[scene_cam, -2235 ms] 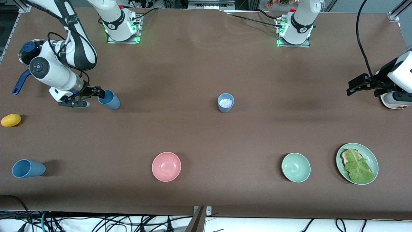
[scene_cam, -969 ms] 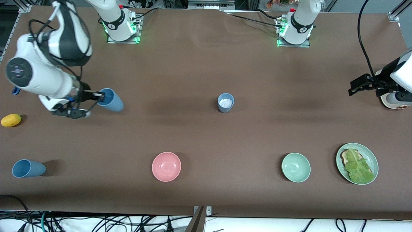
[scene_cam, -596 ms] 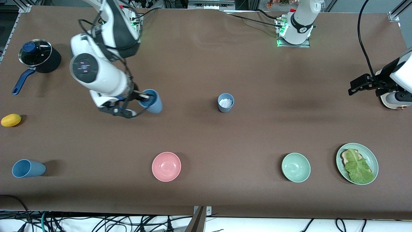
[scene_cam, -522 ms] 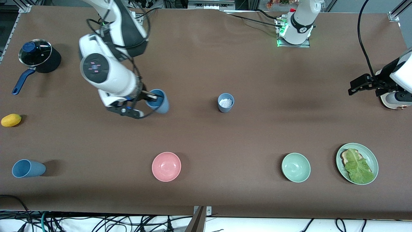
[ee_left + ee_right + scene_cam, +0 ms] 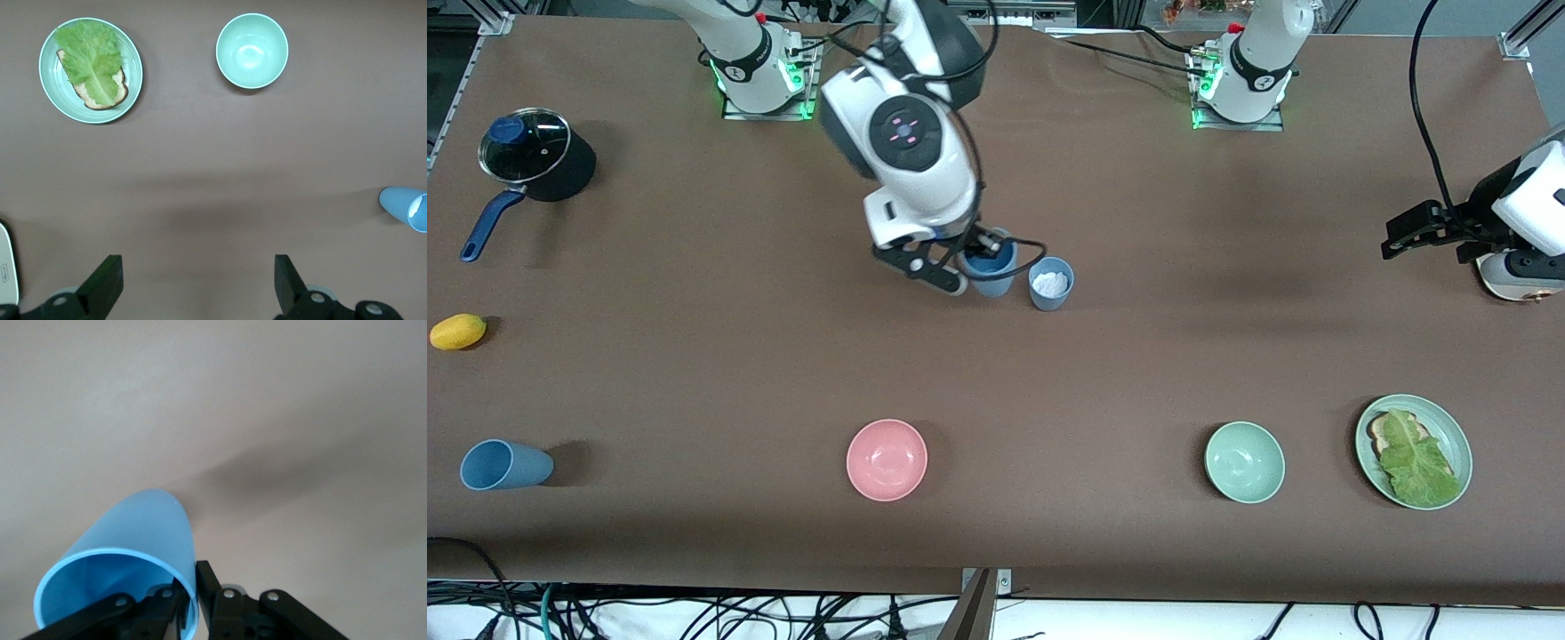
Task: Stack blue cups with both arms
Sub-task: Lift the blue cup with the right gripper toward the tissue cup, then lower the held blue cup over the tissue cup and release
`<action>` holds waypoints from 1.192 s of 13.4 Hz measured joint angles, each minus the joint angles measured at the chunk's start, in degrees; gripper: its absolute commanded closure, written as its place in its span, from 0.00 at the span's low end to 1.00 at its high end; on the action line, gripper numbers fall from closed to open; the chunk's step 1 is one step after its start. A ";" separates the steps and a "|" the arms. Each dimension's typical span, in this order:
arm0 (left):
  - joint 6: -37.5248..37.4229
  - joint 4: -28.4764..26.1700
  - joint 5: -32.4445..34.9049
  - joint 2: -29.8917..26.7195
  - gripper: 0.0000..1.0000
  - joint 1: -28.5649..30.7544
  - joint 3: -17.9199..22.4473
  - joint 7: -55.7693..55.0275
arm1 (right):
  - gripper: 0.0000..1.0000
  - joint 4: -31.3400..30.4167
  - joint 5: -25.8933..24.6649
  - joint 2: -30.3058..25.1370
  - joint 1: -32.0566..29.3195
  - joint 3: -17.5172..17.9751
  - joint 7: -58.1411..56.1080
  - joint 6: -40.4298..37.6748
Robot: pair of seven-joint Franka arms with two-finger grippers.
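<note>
My right gripper [image 5: 976,258] is shut on the rim of a blue cup [image 5: 992,270], one finger inside it and one outside. It holds that cup mouth-up over the middle of the table, close beside a second blue cup [image 5: 1051,284] that stands upright with something white in it. The right wrist view shows the held cup [image 5: 127,560] pinched at its rim by this gripper [image 5: 189,595]. A third blue cup [image 5: 503,465] stands upright near the front at the right arm's end. My left gripper [image 5: 1398,238] waits open at the left arm's end, also seen in its wrist view [image 5: 198,283].
A black pot with a blue handle [image 5: 535,160] and a yellow lemon [image 5: 458,331] lie at the right arm's end. A pink bowl [image 5: 887,460], a pale-green bowl [image 5: 1244,461] and a green plate [image 5: 1449,436] with lettuce line the front.
My right arm has carried the blue cup from the right arm's end of the table to the middle, up beside the cup with white contents. The left arm has barely moved.
</note>
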 measured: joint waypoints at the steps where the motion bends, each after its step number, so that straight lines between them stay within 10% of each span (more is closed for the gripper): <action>1: -0.06 0.00 0.00 0.00 0.00 0.00 0.00 0.00 | 1.00 1.27 0.00 0.89 1.47 -0.01 2.95 0.75; 16: -0.21 0.00 0.00 -0.01 0.00 0.21 0.25 0.00 | 1.00 6.45 -0.02 8.49 5.94 -0.47 12.13 4.15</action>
